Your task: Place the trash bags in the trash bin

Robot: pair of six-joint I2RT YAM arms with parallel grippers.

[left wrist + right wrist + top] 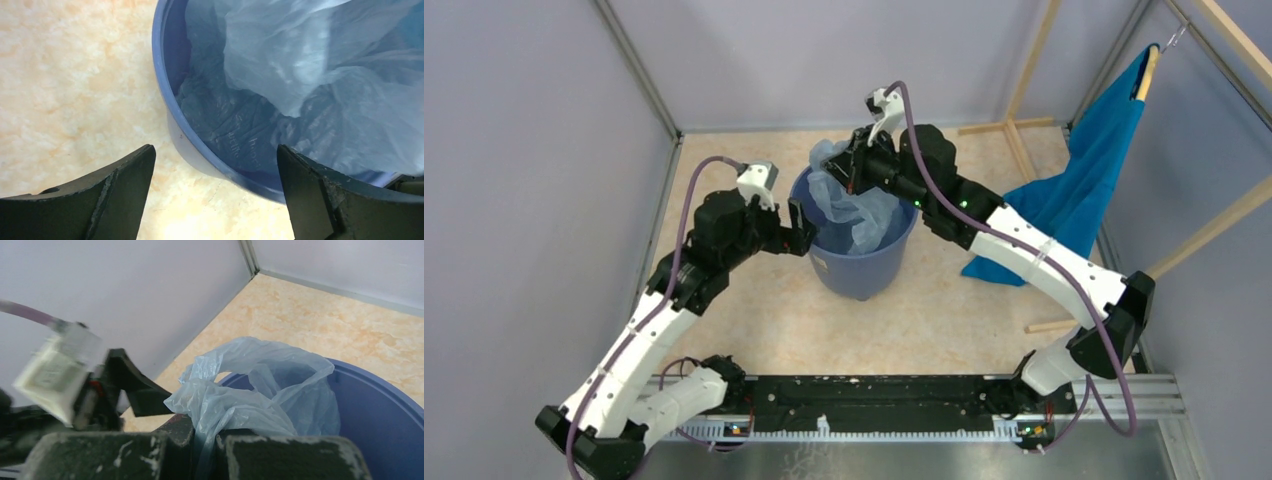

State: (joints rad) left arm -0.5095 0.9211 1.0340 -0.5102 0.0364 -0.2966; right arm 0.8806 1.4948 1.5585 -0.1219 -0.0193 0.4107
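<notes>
Trash bag (856,208): pale-blue translucent film, crumpled. Most of it sits inside the trash bin (864,270), and a bunched upper part rises above the far rim. In the left wrist view, film lies against the inner wall and down toward the bottom.

Bin: upright on the beige marbled table (754,330), between the two arms.

Right gripper (205,442): over the far side of the bin opening, clamped on a gathered fold of the bag. The film is pinched between the fingers and billows out beyond them.

Left gripper (215,155): fingers spread wide, holding nothing, at the bin's left rim. The rim runs across the gap between the fingers. Whether they touch it cannot be told.

Teal cloth (1094,180): hangs from a wooden hanger at the right, apart from the bin.
</notes>
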